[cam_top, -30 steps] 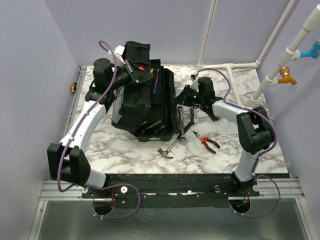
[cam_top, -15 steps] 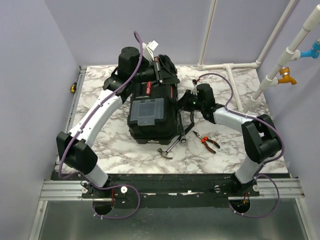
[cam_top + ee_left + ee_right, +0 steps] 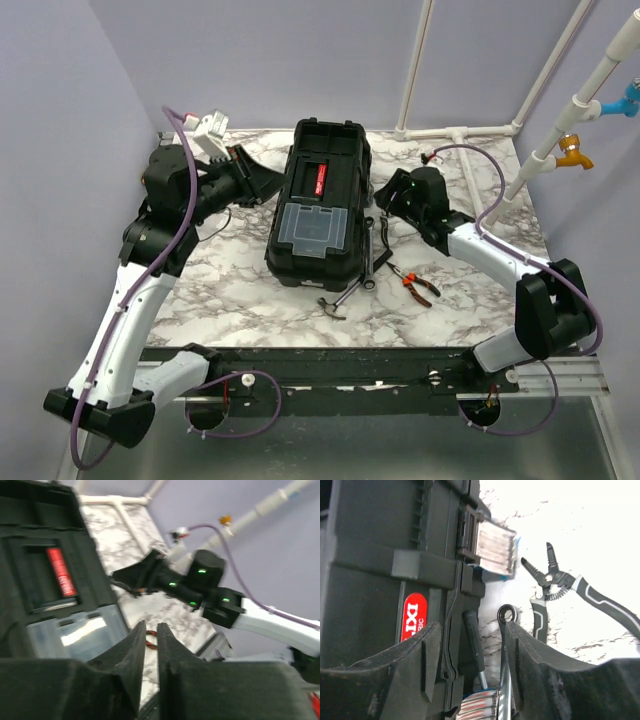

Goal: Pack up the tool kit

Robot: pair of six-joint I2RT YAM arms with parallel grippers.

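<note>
Several tools are lying on the marble counter (image 3: 232, 290) right of the black plastic toolbox (image 3: 318, 215): silver wrench (image 3: 370, 256), hammer (image 3: 336, 297), orange-handled pliers (image 3: 412, 284). Right pincer (image 3: 384, 194), apart and empty, is hovering nearest, with the wrench pointing down-frame from it. Left pincer (image 3: 260, 182), barely apart, is hanging upper left.

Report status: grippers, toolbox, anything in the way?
Left gripper barely open, empty. Right gripper open, empty, beside toolbox. Toolbox lid down; hammer, wrench, orange-handled pliers lying outside it.
</note>
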